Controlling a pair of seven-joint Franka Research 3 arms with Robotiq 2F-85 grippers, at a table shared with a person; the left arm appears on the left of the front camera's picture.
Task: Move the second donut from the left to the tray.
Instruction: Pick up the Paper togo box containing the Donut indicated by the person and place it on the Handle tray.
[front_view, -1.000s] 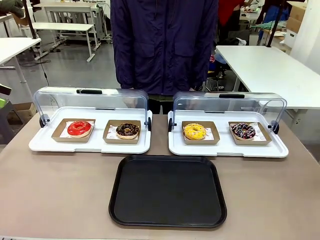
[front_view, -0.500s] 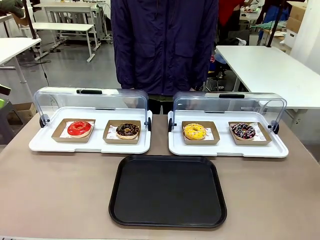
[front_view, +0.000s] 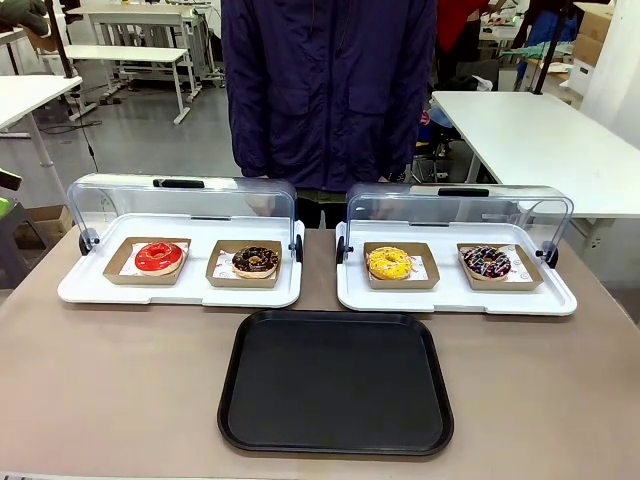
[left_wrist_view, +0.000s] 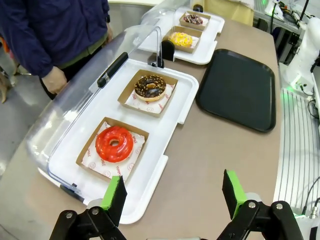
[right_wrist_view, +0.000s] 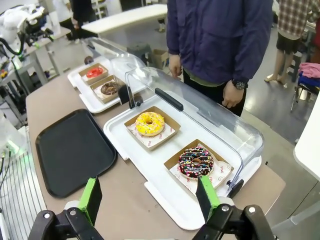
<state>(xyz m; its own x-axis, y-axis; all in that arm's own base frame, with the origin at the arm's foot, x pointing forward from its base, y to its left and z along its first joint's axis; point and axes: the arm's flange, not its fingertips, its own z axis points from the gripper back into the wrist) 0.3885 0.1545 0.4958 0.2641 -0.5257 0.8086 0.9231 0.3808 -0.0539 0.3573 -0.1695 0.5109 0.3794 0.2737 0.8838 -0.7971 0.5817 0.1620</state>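
Item: second donut from the left (left_wrist_view: 150, 86), crumb-topped, in its cardboard holder (left_wrist_view: 167, 78) on the left white tray (left_wrist_view: 187, 95). From your left gripper (left_wrist_view: 175, 195) it lies at 12 o'clock, just beyond the red-glazed donut (left_wrist_view: 114, 144), with the black tray (left_wrist_view: 237, 87) at 1 o'clock. Left gripper: jaws wide apart, holding nothing, the nearer arm; right gripper (right_wrist_view: 149, 196): jaws likewise spread and empty, the donut far off at its 11 o'clock.
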